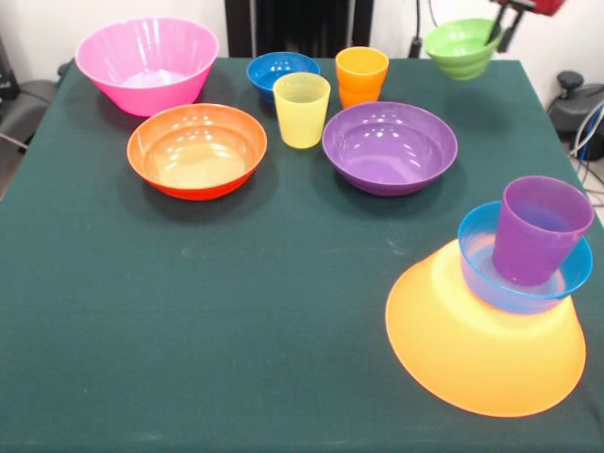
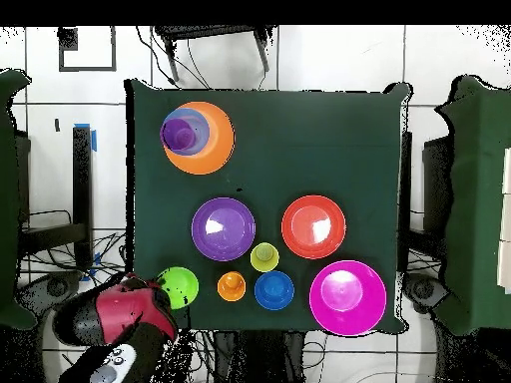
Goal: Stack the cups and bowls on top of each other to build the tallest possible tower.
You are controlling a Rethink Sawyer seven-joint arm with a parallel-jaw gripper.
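Observation:
The tower stands at the near right: an upturned yellow-orange bowl [image 1: 477, 349] [image 2: 215, 150] carries a light blue bowl [image 1: 491, 274], and the purple cup [image 1: 538, 226] [image 2: 181, 133] sits in that. My gripper [image 1: 501, 33] [image 2: 160, 291] is at the far right corner, shut on the rim of the small green bowl [image 1: 458, 49] [image 2: 180, 287], which hangs tilted just above the table. On the table stand the pink bowl [image 1: 146, 61], orange-red bowl [image 1: 196, 151], purple bowl [image 1: 389, 146], dark blue bowl [image 1: 278, 71], yellow cup [image 1: 302, 110] and orange cup [image 1: 361, 75].
The green-clothed table [image 1: 189, 330] has a wide open stretch at its near left and middle. Cables and equipment [image 1: 580, 113] lie off the right edge. The red arm [image 2: 115, 317] reaches in over the table corner beside the green bowl.

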